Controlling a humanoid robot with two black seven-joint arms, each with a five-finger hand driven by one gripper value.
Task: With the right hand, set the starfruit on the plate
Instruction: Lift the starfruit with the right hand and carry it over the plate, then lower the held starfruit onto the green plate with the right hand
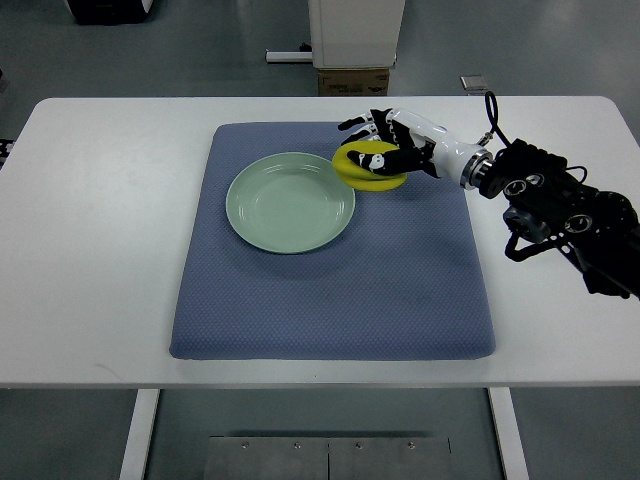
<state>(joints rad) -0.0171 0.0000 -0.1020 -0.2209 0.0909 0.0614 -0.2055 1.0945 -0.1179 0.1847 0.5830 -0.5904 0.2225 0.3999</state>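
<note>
A yellow starfruit (362, 172) hangs over the right rim of a pale green plate (290, 202) on the blue mat. My right hand (385, 150) comes in from the right and its black fingers are curled over the fruit, holding it. Part of the fruit is hidden by the fingers. The fruit hangs above the mat. The plate has nothing on it. My left arm does not show.
The blue mat (330, 300) covers the middle of a white table (100, 250). My right arm's black forearm and cables (560, 205) lie over the table's right side. A cardboard box (352, 80) stands beyond the far edge.
</note>
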